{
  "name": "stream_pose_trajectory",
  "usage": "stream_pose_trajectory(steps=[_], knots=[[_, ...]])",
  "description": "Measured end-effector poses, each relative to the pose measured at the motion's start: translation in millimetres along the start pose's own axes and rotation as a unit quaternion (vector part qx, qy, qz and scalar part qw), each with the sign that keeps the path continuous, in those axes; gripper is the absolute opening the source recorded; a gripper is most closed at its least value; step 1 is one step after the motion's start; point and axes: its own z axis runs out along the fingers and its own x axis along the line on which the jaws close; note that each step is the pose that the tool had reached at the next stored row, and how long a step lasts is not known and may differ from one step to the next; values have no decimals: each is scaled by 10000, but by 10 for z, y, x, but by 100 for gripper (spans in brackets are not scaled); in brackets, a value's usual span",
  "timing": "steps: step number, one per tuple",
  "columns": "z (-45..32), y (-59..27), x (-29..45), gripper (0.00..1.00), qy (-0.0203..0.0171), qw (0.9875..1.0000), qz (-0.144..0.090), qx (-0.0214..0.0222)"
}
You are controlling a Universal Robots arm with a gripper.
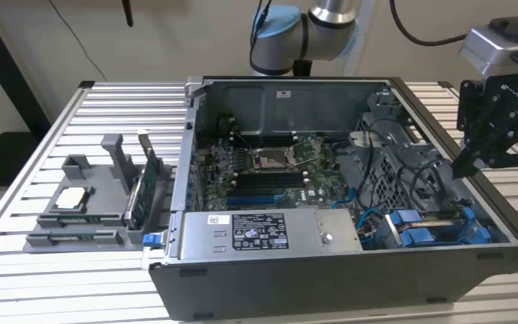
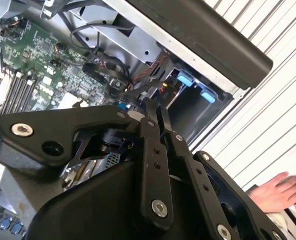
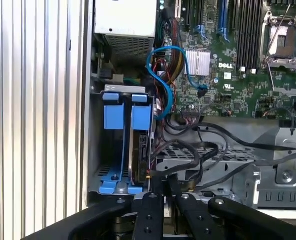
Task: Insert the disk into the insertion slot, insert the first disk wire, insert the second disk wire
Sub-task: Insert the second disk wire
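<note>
Exterior view gives me the whole open case [image 1: 331,283] on the slatted table [image 1: 25,270]. A grey fixture [image 1: 88,202] holding spare parts stands well off to that view's left. The gripper [image 1: 464,167] hangs over the case's wall on that view's right, above the drive cage [image 1: 425,229] in the near corner. From here I can't read its fingers.

The first wrist view looks straight down into the cage. Two bright blue plastic carriers [image 3: 142,117] stand side by side in it. The disk [image 3: 139,150] sits on edge in the one nearer the board, already in the slot [image 3: 113,189], showing a thin dark edge. My fingertips are just past the cage end of the disk, close above it, with a bundle of black wires [image 3: 187,155] looping just beside them. A glossy blue cable [image 3: 162,75] curls from beside the cage towards the green board [image 3: 237,75], next to a ribbed silver heatsink [image 3: 197,62].

The second wrist view shows me the fingers [image 2: 150,130] from behind. They are flat matte-black bars with screw heads, drawn together with barely a sliver between them. I cannot tell whether they pinch anything. Beyond them the carriers' blue tabs [image 2: 185,77] peek out under the case's dark wall. A person's hand [image 2: 282,192] rests outside the case, far from the cage.
</note>
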Motion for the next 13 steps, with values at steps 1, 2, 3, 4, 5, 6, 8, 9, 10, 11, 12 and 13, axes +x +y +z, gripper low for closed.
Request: stream_pose_trajectory(steps=[1, 2, 3, 4, 5, 6, 8, 9, 10, 11, 12, 13], knots=[[-1, 21, -2, 16, 0, 10000, 6, 0], [-2, 44, -4, 16, 1, 10000, 13, 1], [-2, 67, -6, 16, 1, 10000, 19, 1], [-2, 89, -7, 16, 1, 10000, 24, 0], [-2, 110, -8, 16, 1, 10000, 29, -4], [-2, 126, -9, 16, 1, 10000, 34, -12], [3, 149, -9, 16, -1, 10000, 43, -51], [7, 156, -9, 16, -2, 10000, 47, -88], [11, 162, -9, 16, -3, 9999, 51, -122], [17, 167, -9, 16, -4, 9999, 53, -154], [24, 170, -8, 16, -5, 9998, 55, -181], [31, 172, -6, 16, -5, 9998, 57, -200]])
